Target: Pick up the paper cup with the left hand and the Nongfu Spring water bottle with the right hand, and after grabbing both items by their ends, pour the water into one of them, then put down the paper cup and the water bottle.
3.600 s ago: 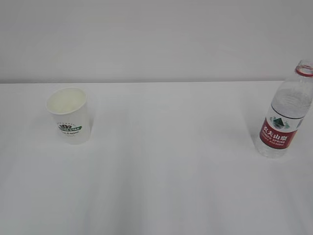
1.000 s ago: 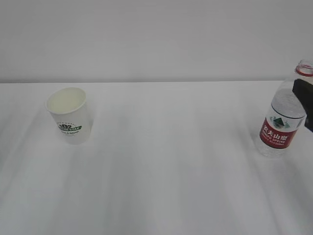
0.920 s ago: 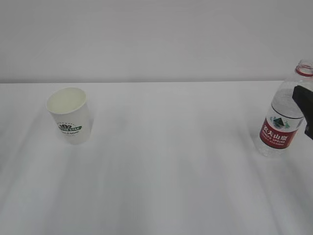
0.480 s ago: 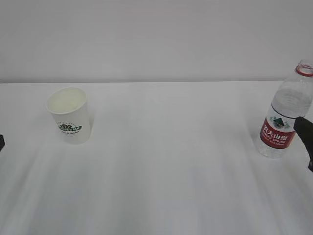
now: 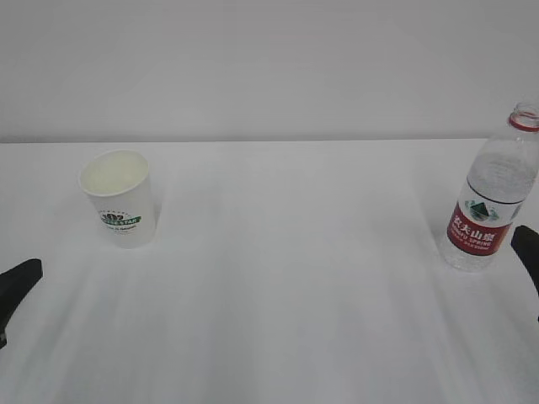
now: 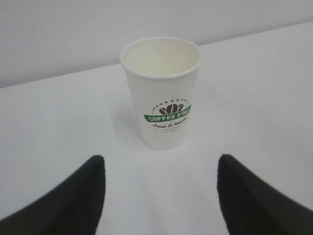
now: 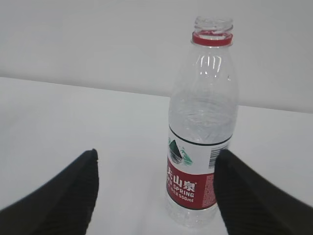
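The paper cup (image 5: 118, 198) stands upright on the left of the white table, white with a green logo; its cream inside (image 6: 161, 56) looks empty. My left gripper (image 6: 160, 159) is open, just short of the cup and apart from it. One of its fingers (image 5: 17, 282) shows at the left edge. The Nongfu Spring water bottle (image 5: 493, 198) stands uncapped at the right, clear with a red label (image 7: 190, 183). My right gripper (image 7: 156, 152) is open before it, and its right finger (image 7: 244, 196) overlaps the bottle's edge. Water level cannot be told.
The white table (image 5: 295, 278) runs back to a plain pale wall (image 5: 269, 67). Only the cup and the bottle stand on it, far apart from each other.
The right finger has dropped from beside the bottle's shoulder to low at the right edge. A left finger has come into view at the left edge. Cup and bottle have not moved.
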